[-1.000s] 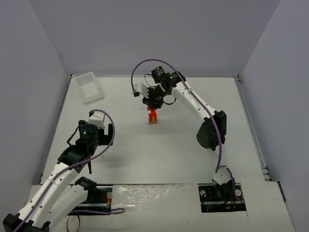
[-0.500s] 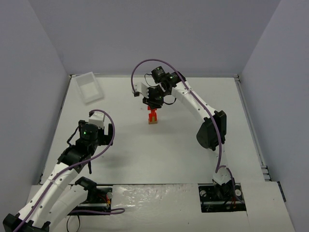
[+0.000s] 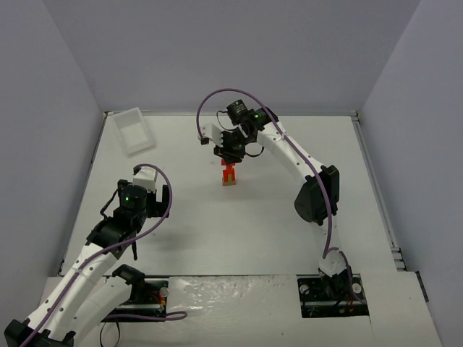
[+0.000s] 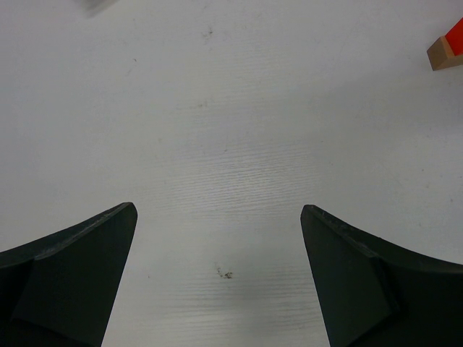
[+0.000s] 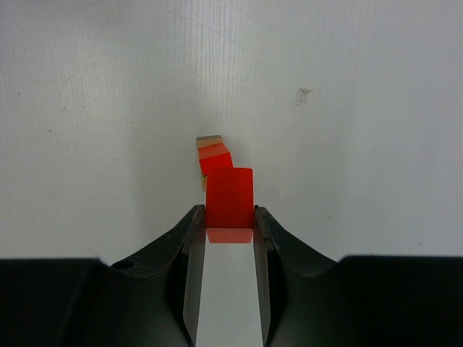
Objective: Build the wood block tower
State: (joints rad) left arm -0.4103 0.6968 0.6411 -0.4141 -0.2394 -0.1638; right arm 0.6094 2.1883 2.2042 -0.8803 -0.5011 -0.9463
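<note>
**Subject.** The wood block tower (image 3: 229,176) stands on the tabletop (image 3: 217,238) about mid-width, nearer the far edge than the near one. In the overhead view it is a short upright stack, with a tan base on the surface and red pieces above it. The individual red pieces are too small to count.

**Work in hand.** The right end effector (image 3: 230,159) hangs directly over the stack, pinching a red block (image 5: 230,196) by its two side faces. In the right wrist view this block sits above, and slightly offset from, the stacked pieces. Whether it already touches the top of the stack cannot be determined.

**Progress, assessed.** The lower courses are set. This block is at the placement stage and is not yet released. How many pieces follow it cannot be told from these views.

**Other arm.** The left end effector (image 4: 217,210) is spread wide over bare tabletop toward the near-left, holding nothing, well apart from the tower.

**Surroundings.** A clear plastic tray (image 3: 132,130) lies at the far-left corner, well apart from the stack.
</note>
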